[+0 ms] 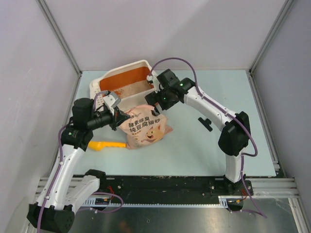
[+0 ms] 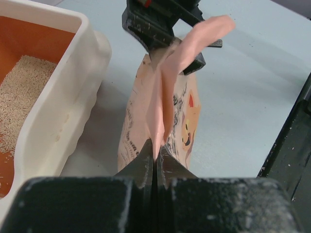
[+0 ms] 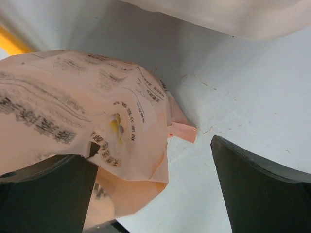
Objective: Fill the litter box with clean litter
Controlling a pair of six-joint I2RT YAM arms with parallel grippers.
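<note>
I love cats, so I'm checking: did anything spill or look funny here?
A little. A few tiny specks, likely litter, lie on the table beside the bag, outside the litter box. The bag itself looks crumpled, its edge pinched in the left gripper.

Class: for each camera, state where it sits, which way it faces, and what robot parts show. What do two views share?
Top: above and behind the bases, looking down on the table; both arms show.
Left wrist: faces along the shut left gripper pinching the bag; box beside.
Right wrist: faces down past the open right gripper at the bag.
All three share the bag.
</note>
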